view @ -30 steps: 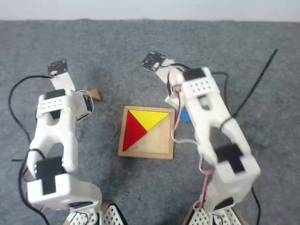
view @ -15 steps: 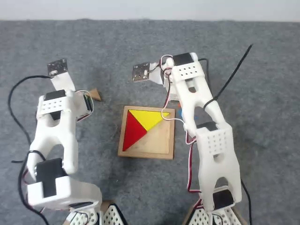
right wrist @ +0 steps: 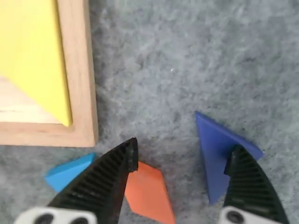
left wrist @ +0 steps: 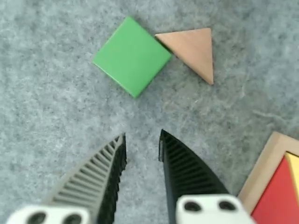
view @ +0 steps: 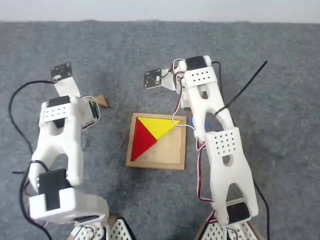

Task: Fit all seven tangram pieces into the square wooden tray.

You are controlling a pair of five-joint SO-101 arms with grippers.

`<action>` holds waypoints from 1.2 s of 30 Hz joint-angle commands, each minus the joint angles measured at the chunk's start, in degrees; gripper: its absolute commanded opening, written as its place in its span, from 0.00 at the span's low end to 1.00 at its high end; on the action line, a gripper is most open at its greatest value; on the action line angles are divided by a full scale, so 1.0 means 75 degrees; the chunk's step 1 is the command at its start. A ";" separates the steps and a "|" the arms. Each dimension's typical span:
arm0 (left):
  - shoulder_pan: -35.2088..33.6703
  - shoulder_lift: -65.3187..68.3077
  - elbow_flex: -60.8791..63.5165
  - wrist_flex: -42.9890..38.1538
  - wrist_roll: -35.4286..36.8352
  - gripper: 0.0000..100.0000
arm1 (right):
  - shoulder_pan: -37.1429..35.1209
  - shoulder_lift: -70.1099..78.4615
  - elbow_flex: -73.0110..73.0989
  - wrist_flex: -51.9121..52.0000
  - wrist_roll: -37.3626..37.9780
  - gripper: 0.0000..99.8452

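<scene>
The square wooden tray [view: 156,141] lies between the two arms and holds a red triangle [view: 141,138] and a yellow triangle [view: 159,126]. My left gripper [left wrist: 140,144] is open over bare carpet, short of a green square [left wrist: 131,56] and a tan triangle [left wrist: 191,49] that touch at a corner. My right gripper [right wrist: 184,151] is open just outside the tray rim [right wrist: 77,70]. A dark blue triangle [right wrist: 217,149] sits by one of its fingers, an orange piece [right wrist: 147,191] by the other. A light blue piece [right wrist: 70,171] lies near the rim.
Grey carpet covers the table. The tan triangle [view: 102,101] peeks out beside the left arm [view: 60,135]. The right arm [view: 210,115] stretches along the tray's right side. Cables trail from both arms. The tray corner [left wrist: 266,172] shows near my left gripper.
The right arm has swung and straightened beside the tray, and its wrist end has shifted left and slightly farther away. The left arm and the tray pieces have kept still.
</scene>
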 commanded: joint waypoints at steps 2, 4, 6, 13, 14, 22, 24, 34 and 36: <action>0.0047 -0.0469 -0.0064 -0.0117 -0.0082 0.11 | 0.0018 0.0123 -0.0961 0.0627 0.0105 0.24; 0.0047 -0.0469 -0.0064 -0.0117 -0.0082 0.11 | -0.0006 0.0205 -0.1149 0.0721 0.0094 0.17; 0.0047 -0.0469 -0.0064 -0.0117 -0.0082 0.11 | -0.0029 0.0252 -0.1172 0.0733 0.0082 0.09; 0.0047 -0.0492 -0.0064 -0.0117 -0.0082 0.11 | -0.0064 0.0147 -0.1242 0.0744 -0.0258 0.05; 0.0047 -0.0492 -0.0064 -0.0105 -0.0082 0.11 | -0.0064 0.0100 -0.1242 0.0744 -0.0281 0.05; 0.0047 -0.0504 -0.0064 -0.0082 -0.0082 0.11 | -0.0064 -0.0486 -0.1231 0.0744 -0.1137 0.05; 0.0047 -0.0504 -0.0064 -0.0070 -0.0082 0.11 | -0.0064 -0.0721 -0.1231 0.0744 -0.1430 0.05; 0.0047 -0.0504 -0.0100 0.0082 -0.0082 0.11 | -0.0053 -0.1155 -0.1172 0.0815 -0.1512 0.03; 0.0047 -0.0504 -0.0100 0.0082 -0.0082 0.11 | 0.0006 -0.1155 -0.1067 0.0838 -0.0844 0.05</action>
